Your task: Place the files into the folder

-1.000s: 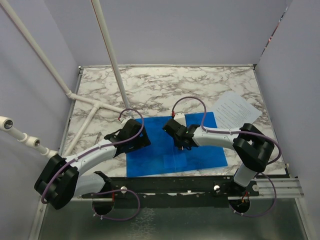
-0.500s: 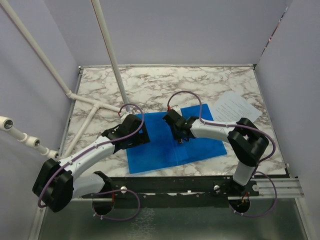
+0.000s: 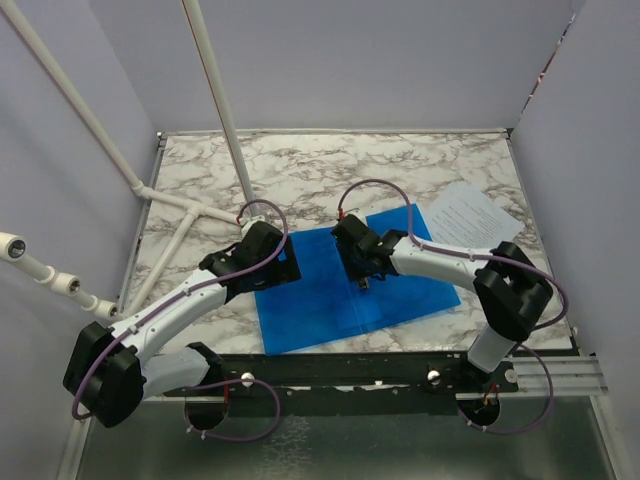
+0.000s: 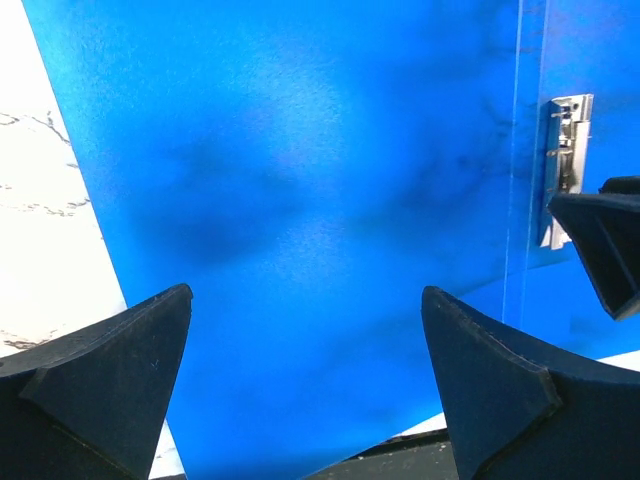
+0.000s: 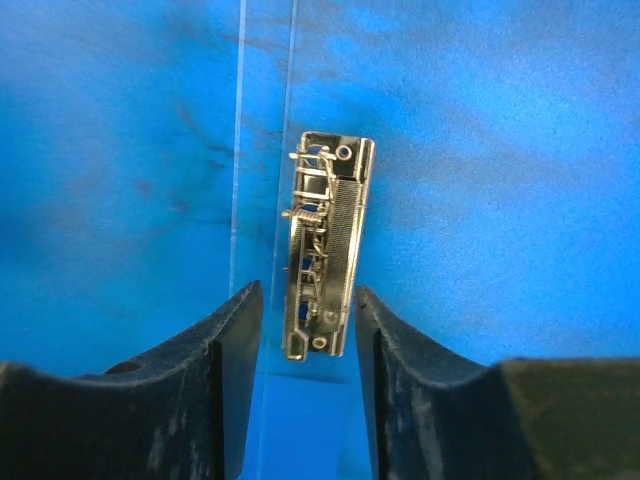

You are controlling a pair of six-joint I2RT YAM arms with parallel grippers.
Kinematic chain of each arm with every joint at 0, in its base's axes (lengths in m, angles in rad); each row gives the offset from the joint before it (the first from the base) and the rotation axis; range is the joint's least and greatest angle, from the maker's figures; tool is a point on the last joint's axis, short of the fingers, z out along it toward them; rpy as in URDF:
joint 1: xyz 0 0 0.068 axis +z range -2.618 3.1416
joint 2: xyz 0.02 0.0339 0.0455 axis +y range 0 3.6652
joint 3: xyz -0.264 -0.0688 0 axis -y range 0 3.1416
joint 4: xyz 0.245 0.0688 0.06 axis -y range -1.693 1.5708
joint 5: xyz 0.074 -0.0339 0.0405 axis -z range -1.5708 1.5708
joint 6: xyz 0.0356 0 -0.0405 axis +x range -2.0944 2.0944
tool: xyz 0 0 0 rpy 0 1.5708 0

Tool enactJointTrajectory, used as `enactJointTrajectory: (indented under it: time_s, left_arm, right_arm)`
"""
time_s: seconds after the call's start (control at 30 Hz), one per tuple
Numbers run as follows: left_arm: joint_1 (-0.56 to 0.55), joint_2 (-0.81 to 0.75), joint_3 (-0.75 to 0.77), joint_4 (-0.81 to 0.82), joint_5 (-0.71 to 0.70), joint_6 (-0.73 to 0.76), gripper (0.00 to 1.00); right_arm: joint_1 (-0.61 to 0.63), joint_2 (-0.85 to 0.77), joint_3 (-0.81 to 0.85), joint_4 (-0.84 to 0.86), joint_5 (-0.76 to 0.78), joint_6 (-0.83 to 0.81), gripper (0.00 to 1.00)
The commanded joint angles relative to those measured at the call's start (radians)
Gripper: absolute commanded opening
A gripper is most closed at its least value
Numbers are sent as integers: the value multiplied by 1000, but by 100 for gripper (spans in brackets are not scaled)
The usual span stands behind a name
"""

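Observation:
The blue folder (image 3: 320,300) lies open and flat on the marble table, turned a little askew. Its metal clip (image 5: 325,245) sits along the spine and also shows in the left wrist view (image 4: 565,160). My right gripper (image 5: 308,290) is low over the folder, its jaws a little apart on either side of the clip's near end, with small gaps to it. My left gripper (image 4: 305,300) is wide open and empty over the folder's left half (image 4: 300,180). The files (image 3: 470,218), white printed sheets, lie at the right, partly under the folder's far right corner.
White pipes (image 3: 190,215) slant across the table's left side, close to my left arm. A black rail (image 3: 400,365) runs along the near edge. Grey walls close in the table on three sides.
The folder has turned anticlockwise, its right end swinging away from the arm bases. My left gripper has risen higher over its left half. My right gripper stays over the clip.

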Motion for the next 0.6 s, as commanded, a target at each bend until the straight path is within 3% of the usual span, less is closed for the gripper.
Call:
enactJointTrajectory:
  time_s: [0.0,0.1,0.23,0.57]
  left_arm:
    - [2,-28,47,-35,-12,22,98]
    - [1,-33,63,-43,-11,22,98]
    - [2,-23,74,-36,6,22,98]
    - [-56,112,53,76,40,2,96]
  right_arm:
    - [-2,-87,5,-39,-58,18,49]
    - [3,-119,-7,-43,-74,30,57]
    - [7,-170,-15,-62,-67,42,57]
    - [20,-195,-42,-114,-63,82,45]
